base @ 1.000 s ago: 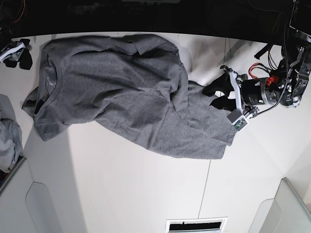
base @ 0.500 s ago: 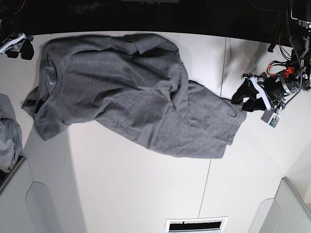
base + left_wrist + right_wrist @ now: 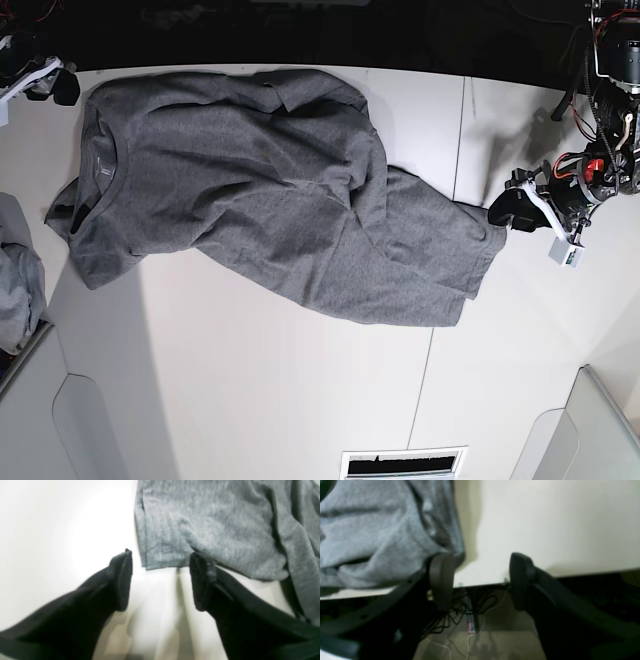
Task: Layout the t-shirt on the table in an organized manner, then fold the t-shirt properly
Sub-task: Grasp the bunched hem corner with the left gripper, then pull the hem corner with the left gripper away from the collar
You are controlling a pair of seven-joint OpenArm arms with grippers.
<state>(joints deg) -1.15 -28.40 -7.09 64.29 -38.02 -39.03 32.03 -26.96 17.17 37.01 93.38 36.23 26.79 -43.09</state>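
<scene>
The dark-grey t-shirt (image 3: 250,190) lies spread and wrinkled across the white table (image 3: 250,390), with its collar at the left and its hem at the right. My left gripper (image 3: 512,207) sits just off the hem's right corner. In the left wrist view the left gripper (image 3: 160,580) stands open with only table between its fingers, and the t-shirt (image 3: 212,525) hem lies right ahead, against the right fingertip (image 3: 200,580). My right gripper (image 3: 50,82) is at the table's far left corner. The right gripper (image 3: 480,580) is open and empty, beside the t-shirt (image 3: 375,535) edge.
A paler grey cloth bundle (image 3: 15,270) lies at the left edge. Light grey bins stand at the bottom left (image 3: 70,420) and bottom right (image 3: 600,430). A thin dark seam (image 3: 440,300) crosses the table. Loose cables (image 3: 460,610) hang below the table edge.
My left gripper moved right and down, open and empty. The right gripper drifted up toward the far left corner.
</scene>
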